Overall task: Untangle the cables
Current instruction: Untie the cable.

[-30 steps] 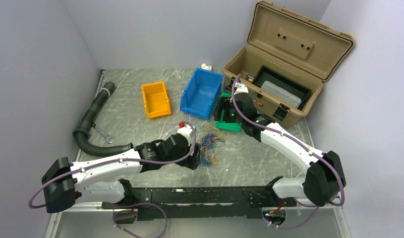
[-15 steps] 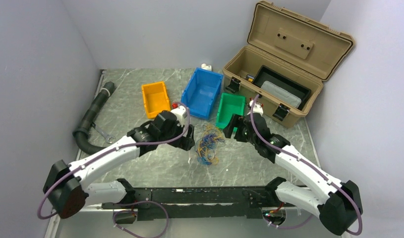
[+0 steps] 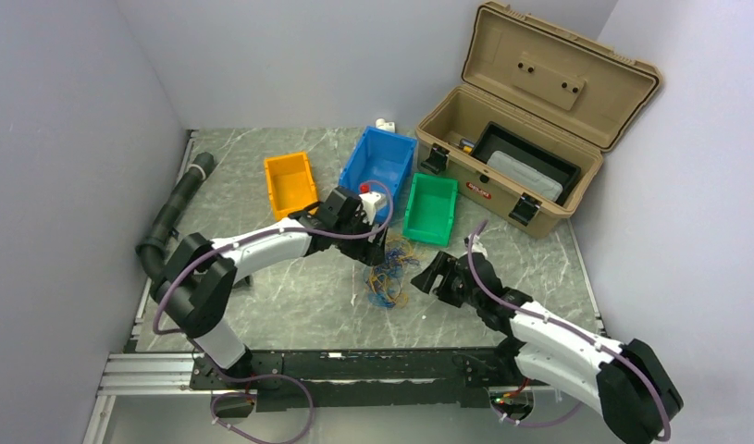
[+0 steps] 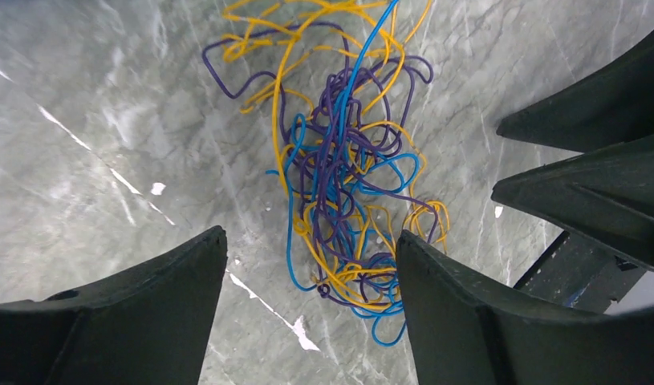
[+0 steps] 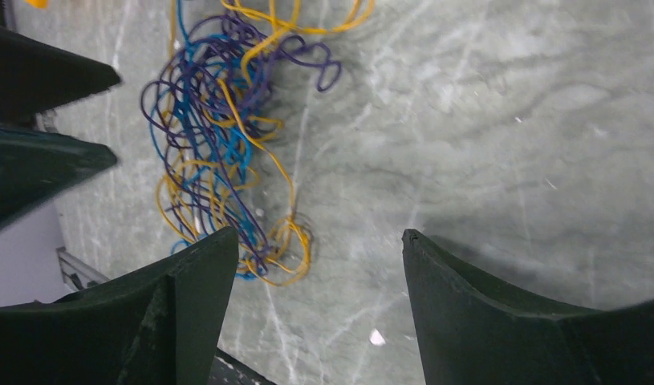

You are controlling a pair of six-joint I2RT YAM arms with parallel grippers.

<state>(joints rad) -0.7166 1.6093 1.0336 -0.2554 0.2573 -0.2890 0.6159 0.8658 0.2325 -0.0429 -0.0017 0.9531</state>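
Left gripper (image 3: 377, 248): jaws spread wide with nothing held, poised over the far side of the tangle; in its own wrist view the left gripper (image 4: 307, 241) frames one end of the bundle between its dark fingers (image 4: 171, 281)
Right gripper (image 3: 435, 276): also parted and empty, just right of the tangle; seen from its wrist, the right gripper (image 5: 317, 237) has bare table between its fingertips and the wires off to one side
Cables (image 3: 389, 273): one knotted bundle of thin blue, yellow-orange and purple strands lying on the table (image 3: 290, 291) between the two grippers, near the middle – loose loops trail out from the denser knot (image 4: 347, 184), and a purple loop sticks out at one edge (image 5: 323, 68)
Green bin (image 3: 431, 208): just beyond the bundle, between the blue bin (image 3: 380, 169) and the toolbox
Orange bin (image 3: 290, 183): left of the blue one
Toolbox (image 3: 530, 120): tan, far right, lid raised, black tray (image 3: 525, 166) inside
Writing: a small red label (image 3: 476, 191) on the toolbox front – too small to read
Hose (image 3: 174, 217): black, corrugated, along the left edge, well apart from the wires
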